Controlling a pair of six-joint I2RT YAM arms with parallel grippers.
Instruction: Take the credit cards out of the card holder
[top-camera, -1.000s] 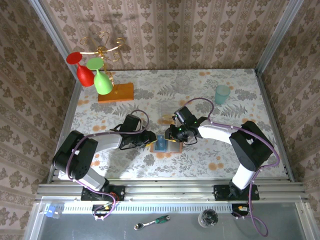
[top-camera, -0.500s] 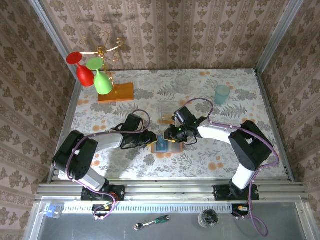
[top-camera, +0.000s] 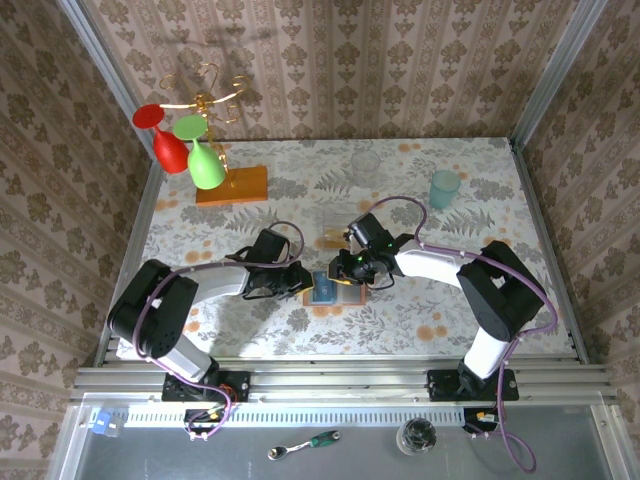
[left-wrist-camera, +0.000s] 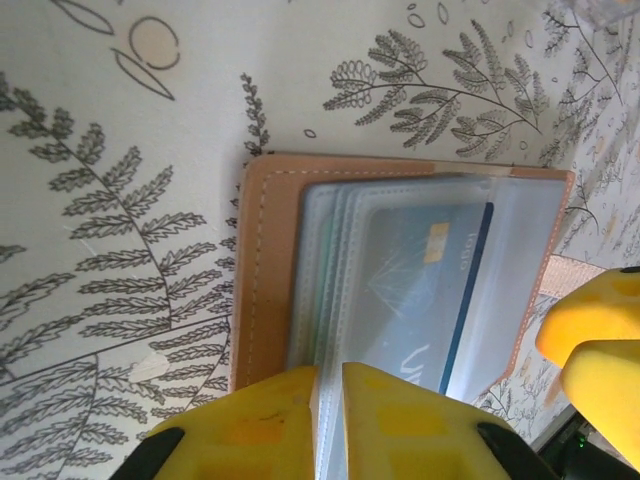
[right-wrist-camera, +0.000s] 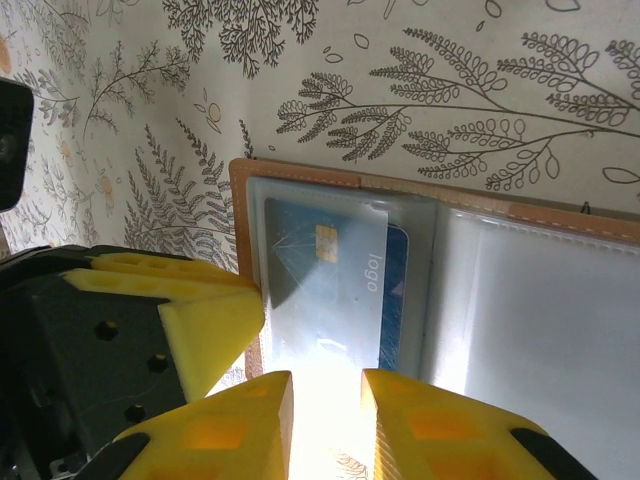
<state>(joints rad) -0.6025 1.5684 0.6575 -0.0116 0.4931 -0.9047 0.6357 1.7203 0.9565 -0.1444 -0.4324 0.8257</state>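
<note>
Right now my left gripper (left-wrist-camera: 330, 378) has its yellow fingers drawn almost together on a thin pale edge. I take that edge to be a clear sleeve of the card holder (left-wrist-camera: 262, 270), pinched either to anchor that leaf or to peel it up. My right gripper (right-wrist-camera: 325, 385) comes in from the other side with a narrow gap over the holder's near edge. Glare washes out what lies between its fingers, so I cannot tell whether it is clamped. I judge the two arms are working against each other so the holder cannot slide while a card is drawn. The holder lies open and flat on the floral table (top-camera: 420, 310) between the arms, and a blue credit card (left-wrist-camera: 420, 290) sits inside its sleeve, not yet out.
</note>
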